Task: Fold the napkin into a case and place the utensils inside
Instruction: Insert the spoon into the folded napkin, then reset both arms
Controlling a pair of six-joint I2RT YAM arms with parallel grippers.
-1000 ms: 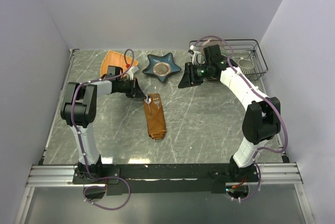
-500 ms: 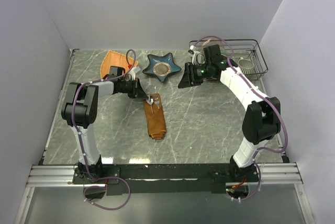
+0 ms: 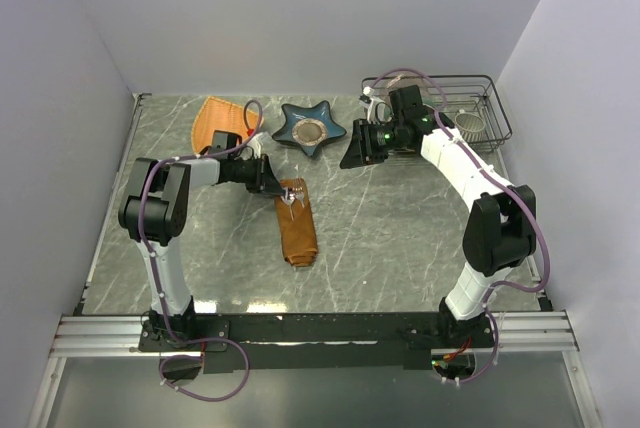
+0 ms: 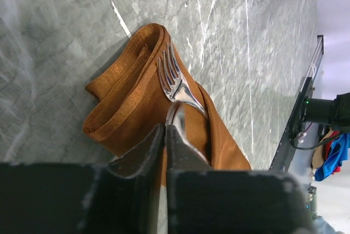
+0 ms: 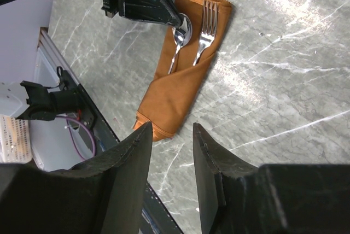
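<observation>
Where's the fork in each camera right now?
Top external: the fork lies mid-table, at the case's far end.
Left wrist: fork at centre frame, tines up, above the left gripper.
Right wrist: fork upper middle, right of the spoon.
Shared landmark: the rust-orange case.

fork and spoon in case | star dish behind | rack far right

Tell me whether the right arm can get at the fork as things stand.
Probably yes. The fork pokes out of the case, tines uncovered, and the right gripper hovers apart with jaws open. The left gripper sits at the spoon alongside, so room is tight.
</observation>
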